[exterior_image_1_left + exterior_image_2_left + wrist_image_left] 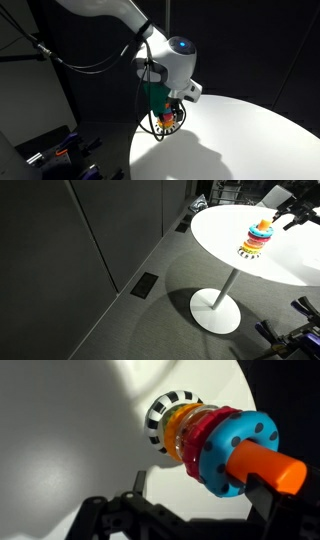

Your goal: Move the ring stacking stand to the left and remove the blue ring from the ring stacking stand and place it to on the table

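The ring stacking stand stands upright on the white round table, with a striped base, yellow, orange and red rings, and the blue ring uppermost under the orange top. In the wrist view the stand takes up the upper right part of the frame, with the blue ring nearest the camera. My gripper is open. Its fingers sit to one side of the stand's upper end, and the orange top is close to one finger. In an exterior view my gripper hangs right at the stand, partly hiding it.
The table stands on a single pedestal foot on a grey floor. Dark wall panels surround the scene. Dark equipment stands beside the table. Bare white tabletop lies around the stand.
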Robot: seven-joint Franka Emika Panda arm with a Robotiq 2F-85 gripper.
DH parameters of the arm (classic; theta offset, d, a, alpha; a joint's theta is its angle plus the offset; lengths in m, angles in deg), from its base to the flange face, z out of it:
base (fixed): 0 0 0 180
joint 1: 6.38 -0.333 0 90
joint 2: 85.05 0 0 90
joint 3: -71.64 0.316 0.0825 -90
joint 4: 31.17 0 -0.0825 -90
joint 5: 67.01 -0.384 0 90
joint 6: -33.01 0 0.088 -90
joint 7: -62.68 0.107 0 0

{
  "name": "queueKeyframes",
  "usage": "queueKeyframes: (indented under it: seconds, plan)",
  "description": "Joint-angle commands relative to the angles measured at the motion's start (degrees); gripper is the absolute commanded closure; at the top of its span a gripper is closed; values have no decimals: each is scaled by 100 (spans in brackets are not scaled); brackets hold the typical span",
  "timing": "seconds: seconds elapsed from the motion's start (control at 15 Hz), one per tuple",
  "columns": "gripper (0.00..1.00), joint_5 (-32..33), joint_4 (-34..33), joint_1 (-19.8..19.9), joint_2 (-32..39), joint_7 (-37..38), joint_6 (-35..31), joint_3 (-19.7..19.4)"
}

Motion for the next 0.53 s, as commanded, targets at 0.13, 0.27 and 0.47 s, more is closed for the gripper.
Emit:
queueKeyframes:
  seconds: [0.13,0.27,0.47]
  plan:
    - [0,-283,-280,178,312,-448,229,152]
    - [0,-363,-334,207,379,-566,331,167]
    - [0,-521,-428,281,463,-768,544,183]
